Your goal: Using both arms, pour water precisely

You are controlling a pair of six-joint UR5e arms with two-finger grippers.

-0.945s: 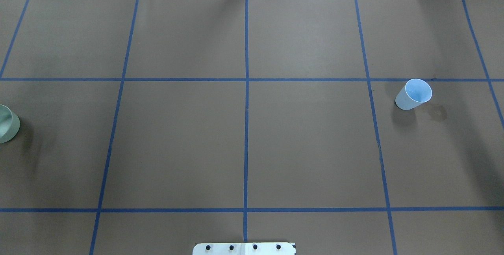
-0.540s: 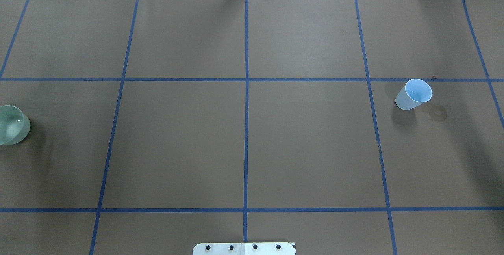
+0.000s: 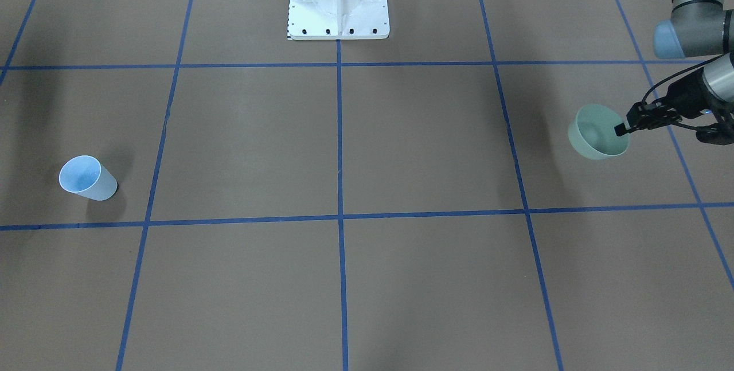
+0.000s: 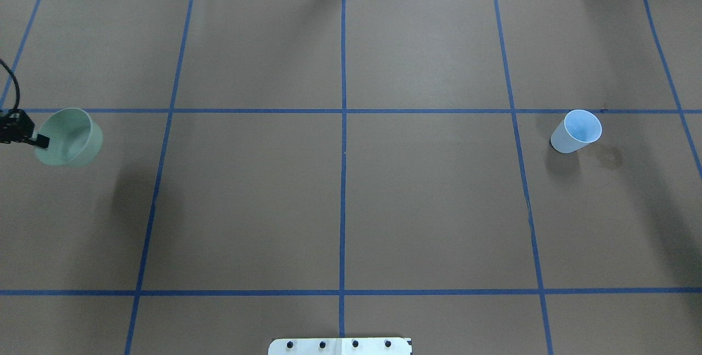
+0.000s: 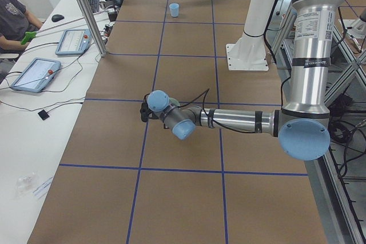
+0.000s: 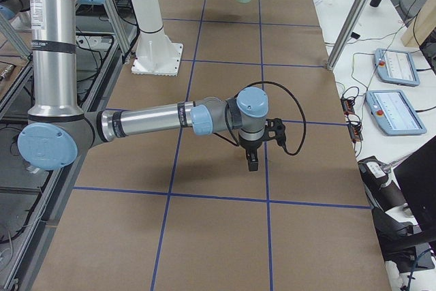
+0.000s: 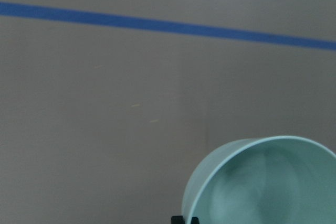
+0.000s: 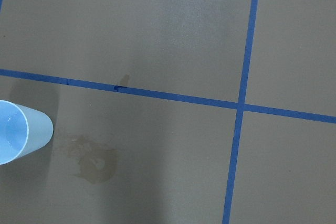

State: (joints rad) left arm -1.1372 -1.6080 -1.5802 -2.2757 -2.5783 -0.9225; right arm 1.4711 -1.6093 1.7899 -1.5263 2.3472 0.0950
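No water shows in the green bowl [image 4: 68, 136], mouth up, held above the counter [image 4: 340, 207] at its left edge by the left fingers [image 4: 41, 140] pinched on its rim. The blue cup [image 4: 576, 131] stands upright far to its right, nearer the right fingers [image 6: 252, 161], which are wide open.

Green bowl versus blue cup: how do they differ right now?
The green bowl is wide and rounded; the blue cup is narrow and tapered. The left gripper pinches the green bowl's rim; the blue cup stands free on the table. Both are pale and open-topped.
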